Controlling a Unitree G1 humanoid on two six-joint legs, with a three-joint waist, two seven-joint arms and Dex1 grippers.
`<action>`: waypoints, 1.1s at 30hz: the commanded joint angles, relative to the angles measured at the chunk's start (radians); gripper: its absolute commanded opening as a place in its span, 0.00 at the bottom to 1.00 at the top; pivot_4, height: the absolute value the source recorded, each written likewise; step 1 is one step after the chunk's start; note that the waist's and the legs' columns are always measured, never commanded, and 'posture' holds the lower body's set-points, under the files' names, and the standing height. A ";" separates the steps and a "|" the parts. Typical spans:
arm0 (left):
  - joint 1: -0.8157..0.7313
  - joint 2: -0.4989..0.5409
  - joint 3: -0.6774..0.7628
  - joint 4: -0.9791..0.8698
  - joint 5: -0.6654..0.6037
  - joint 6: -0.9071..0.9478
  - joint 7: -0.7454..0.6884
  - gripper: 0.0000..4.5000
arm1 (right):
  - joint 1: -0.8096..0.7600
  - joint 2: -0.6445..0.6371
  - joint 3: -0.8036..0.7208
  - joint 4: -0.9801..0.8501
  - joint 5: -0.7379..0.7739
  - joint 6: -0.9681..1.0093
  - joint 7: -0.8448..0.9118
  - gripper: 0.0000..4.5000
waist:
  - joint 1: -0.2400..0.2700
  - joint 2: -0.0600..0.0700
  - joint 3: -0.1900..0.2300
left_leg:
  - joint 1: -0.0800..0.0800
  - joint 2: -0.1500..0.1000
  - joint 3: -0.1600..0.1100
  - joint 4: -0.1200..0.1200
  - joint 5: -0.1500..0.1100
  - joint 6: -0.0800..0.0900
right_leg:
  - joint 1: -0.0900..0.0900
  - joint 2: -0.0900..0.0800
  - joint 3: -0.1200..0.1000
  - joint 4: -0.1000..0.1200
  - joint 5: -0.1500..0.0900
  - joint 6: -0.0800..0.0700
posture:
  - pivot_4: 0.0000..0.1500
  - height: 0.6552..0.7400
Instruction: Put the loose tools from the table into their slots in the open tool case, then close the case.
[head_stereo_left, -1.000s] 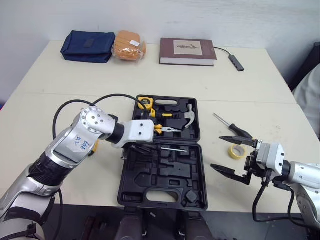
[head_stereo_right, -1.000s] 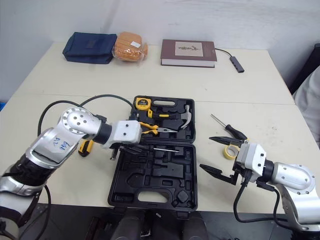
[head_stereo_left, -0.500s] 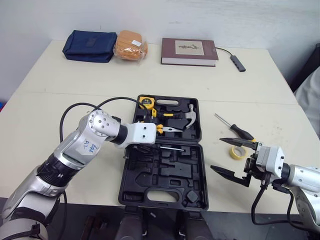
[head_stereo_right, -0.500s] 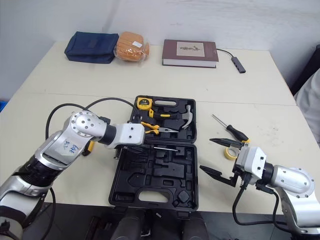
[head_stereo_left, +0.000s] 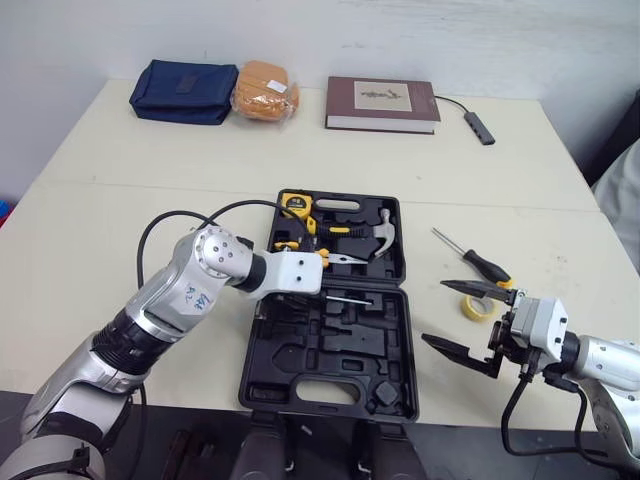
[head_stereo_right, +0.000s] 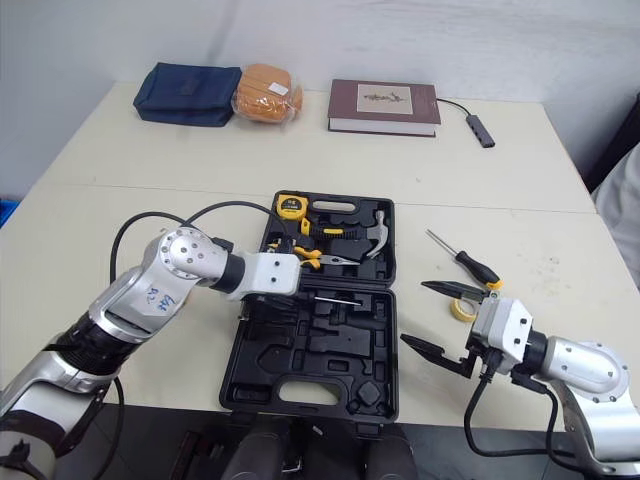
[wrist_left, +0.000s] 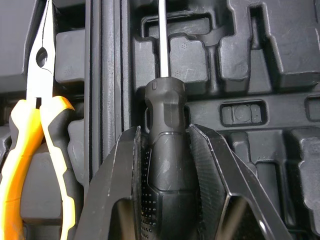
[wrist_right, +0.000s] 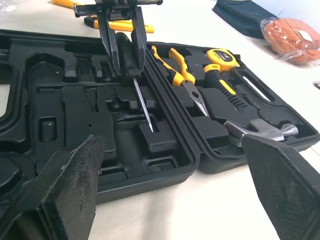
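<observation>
One screwdriver in hand: black-handled screwdriver (wrist_left: 165, 105), shaft lying along the hinge side of the near half of the tool case (head_stereo_left: 345, 352); touching the moulding or just above it, cannot tell.
Left tool (wrist_left: 164, 131): clenched on the screwdriver handle, one finger against each side.
Right tool (head_stereo_left: 434, 311): released, fingers spread wide, grasping nothing, hovering over the counter (head_stereo_left: 150, 180) just right of the case.
Case: open flat near the counter's front edge; far half holding tape measure (head_stereo_left: 293, 203), pliers (head_stereo_left: 332, 258) and claw hammer (head_stereo_left: 378, 230); near half mostly vacant recesses.
Loose on counter: second screwdriver (head_stereo_left: 480, 262), black-and-yellow handle, right of the case; yellow tape roll (head_stereo_left: 474, 309) near it, close to the right tool.
Step, as judged: seating the held screwdriver in a long recess by the hinge.
Handling, as judged: rigid and light, with a slim steel shaft; textured handle unlikely to slip; best hold at mid-handle, shaft level with the recess; press fit probable, so a firm downward push likely needed.
Risk, as judged: shaft tip catching on a moulding rib.
Left to do: second screwdriver, tape roll, closing the case.
</observation>
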 joint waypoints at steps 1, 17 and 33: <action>-0.003 -0.003 -0.011 -0.007 0.023 -0.006 -0.006 0.18 | 0.006 0.005 -0.024 -0.026 0.004 -0.021 -0.009 1.00 | 0.000 0.000 0.000 | 0.000 0.000 0.000 0.000 0.000 0.000 | 0.000 0.000 0.000 0.000 0.000 0.000 | 1.00 1.00; -0.018 -0.017 0.073 -0.077 -0.099 -0.006 -0.088 0.79 | -0.003 -0.003 -0.012 -0.014 0.007 -0.016 -0.003 1.00 | 0.002 0.000 0.000 | 0.000 0.000 0.000 0.001 0.000 0.000 | 0.000 0.000 0.000 0.000 0.000 0.000 | 1.00 1.00; 0.151 -0.183 0.357 0.196 -0.350 -0.255 -0.002 0.01 | -0.005 -0.006 -0.019 -0.004 0.004 -0.006 -0.005 1.00 | 0.003 0.000 0.000 | 0.000 0.000 -0.001 0.002 0.000 0.001 | 0.001 -0.001 -0.004 0.001 0.000 0.000 | 1.00 1.00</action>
